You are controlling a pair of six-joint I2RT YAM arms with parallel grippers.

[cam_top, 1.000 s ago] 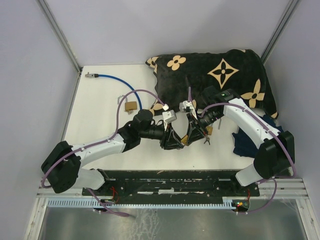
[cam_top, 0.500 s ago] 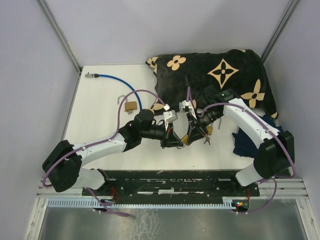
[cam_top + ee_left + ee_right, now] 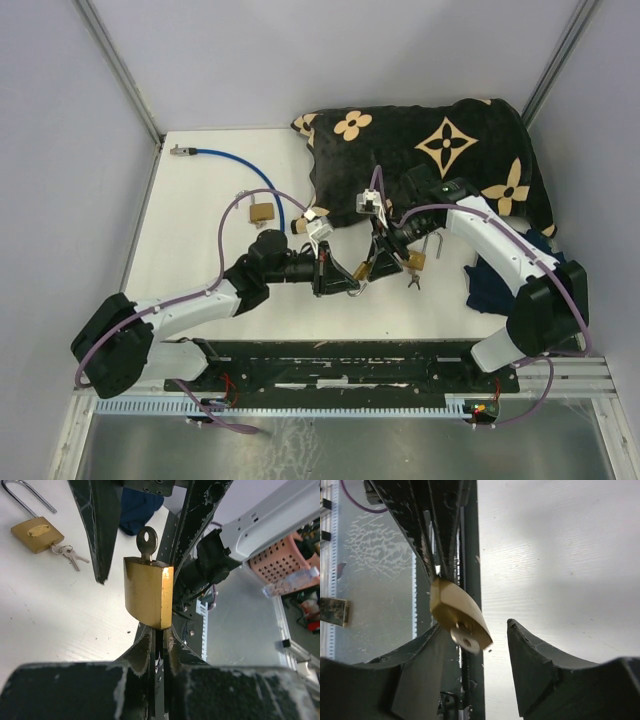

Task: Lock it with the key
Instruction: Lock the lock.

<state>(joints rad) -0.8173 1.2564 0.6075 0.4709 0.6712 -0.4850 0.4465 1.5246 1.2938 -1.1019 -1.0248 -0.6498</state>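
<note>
A brass padlock is held off the table with a silver key standing in its keyhole. My left gripper is shut on the padlock from its shackle end; the shackle is pinched between the fingers. My right gripper is open, with its fingers on either side of the key and padlock, apart from both. In the top view the two grippers meet tip to tip at the padlock, left gripper and right gripper.
A second brass padlock with a bunch of keys lies just right of my right gripper. A third padlock lies by a blue cable. A black patterned cloth covers the back right, with dark blue cloth at the right edge.
My left gripper has closed on the padlock. My right gripper has moved slightly, still facing it.
</note>
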